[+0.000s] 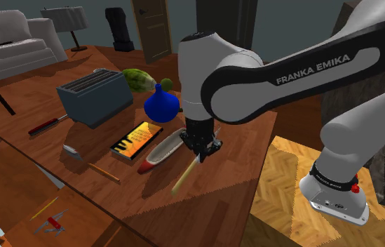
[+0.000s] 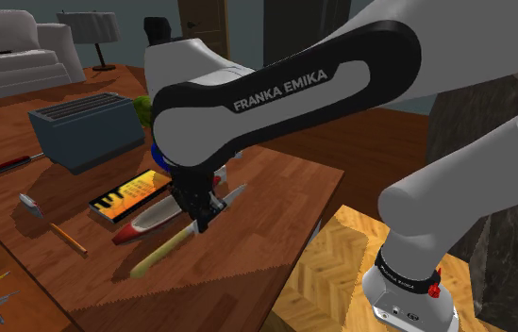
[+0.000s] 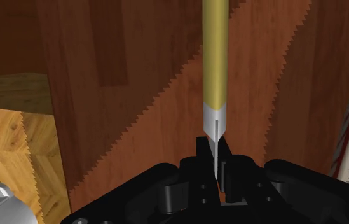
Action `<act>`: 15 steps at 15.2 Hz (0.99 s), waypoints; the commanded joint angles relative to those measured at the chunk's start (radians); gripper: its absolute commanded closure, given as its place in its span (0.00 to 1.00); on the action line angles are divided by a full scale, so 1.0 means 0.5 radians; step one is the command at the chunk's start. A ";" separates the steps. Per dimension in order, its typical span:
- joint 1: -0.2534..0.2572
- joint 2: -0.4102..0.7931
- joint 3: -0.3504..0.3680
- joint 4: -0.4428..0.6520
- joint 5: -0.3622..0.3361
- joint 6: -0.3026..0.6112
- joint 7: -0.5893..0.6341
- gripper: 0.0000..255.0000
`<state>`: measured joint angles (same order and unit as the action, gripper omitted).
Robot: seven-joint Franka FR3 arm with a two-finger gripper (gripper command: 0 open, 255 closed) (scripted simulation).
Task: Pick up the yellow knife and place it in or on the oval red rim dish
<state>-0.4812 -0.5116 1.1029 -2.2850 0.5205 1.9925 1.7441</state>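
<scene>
The hand (image 3: 216, 163) was pinched shut on the knife (image 3: 215, 63), gripping its silver blade just past the yellow handle, which pointed away from the fingers over the wooden bench (image 3: 135, 95). In the shoulder view the knife lay slanted just beside the red-rimmed dish (image 1: 161, 150), on the stand's side. Whether it touched the wood could not be told. A blue vase (image 1: 161, 105) stood behind the dish.
</scene>
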 commanded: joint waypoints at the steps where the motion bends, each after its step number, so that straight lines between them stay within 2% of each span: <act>1: 0.014 -0.019 -0.043 0.035 -0.008 -0.061 -0.004 1.00; 2: 0.020 -0.027 -0.060 0.052 -0.012 -0.087 -0.003 1.00; 5: -0.231 0.190 0.103 0.201 -0.168 -0.026 0.011 1.00; 7: -0.431 0.356 0.261 0.311 -0.306 0.011 0.049 1.00; 9: -0.699 0.557 0.506 0.428 -0.493 0.043 0.126 1.00; 10: -0.905 0.689 0.716 0.490 -0.629 0.059 0.195 1.00; 11: -1.343 0.793 1.153 0.557 -0.743 0.062 0.248 1.00; 12: -1.677 0.692 1.421 0.634 -0.642 0.032 0.148 1.00; 14: -1.960 0.420 1.541 0.803 -0.374 -0.060 -0.086 1.00; 15: -2.103 0.331 1.617 0.890 -0.297 -0.101 -0.158 1.00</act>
<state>-1.4576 -0.3056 1.8726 -1.8768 0.3317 1.9596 1.7084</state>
